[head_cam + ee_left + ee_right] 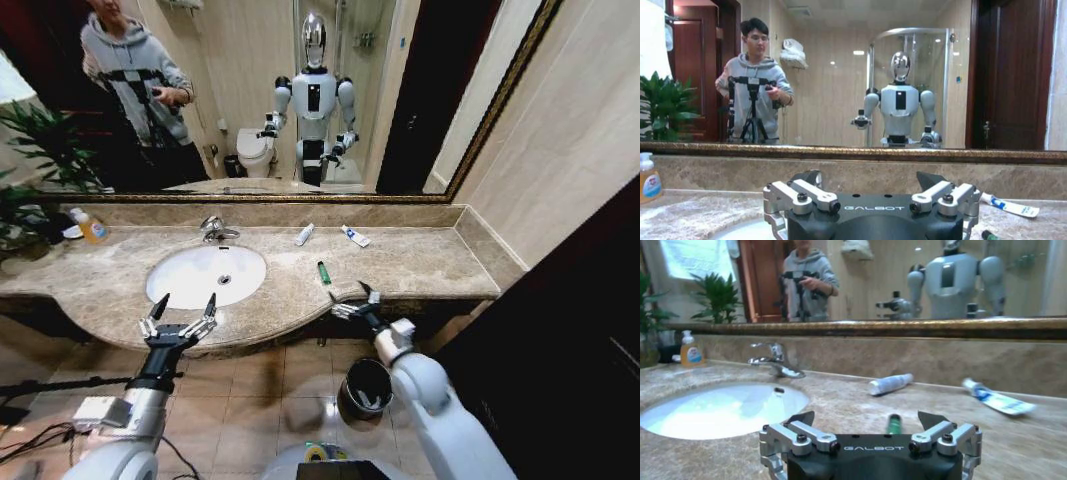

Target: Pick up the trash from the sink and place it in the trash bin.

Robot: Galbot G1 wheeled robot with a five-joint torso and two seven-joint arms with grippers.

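Marble counter [420, 262] — green stick [323, 271] lies just beyond right gripper [352, 303]; both jaws wide open, empty.

A beige-brown marble counter [420, 262] runs under the mirror, its front edge curved, with a white oval sink [206, 275] set into it. A chrome faucet [214, 230] stands behind the basin. An orange soap bottle [91, 227] sits far left. Right of the sink lie two white tubes [304, 234] [354, 236] near the back and a green stick [323, 271] nearer the front. On the tiled floor [265, 385] stands a dark bin [365, 388].
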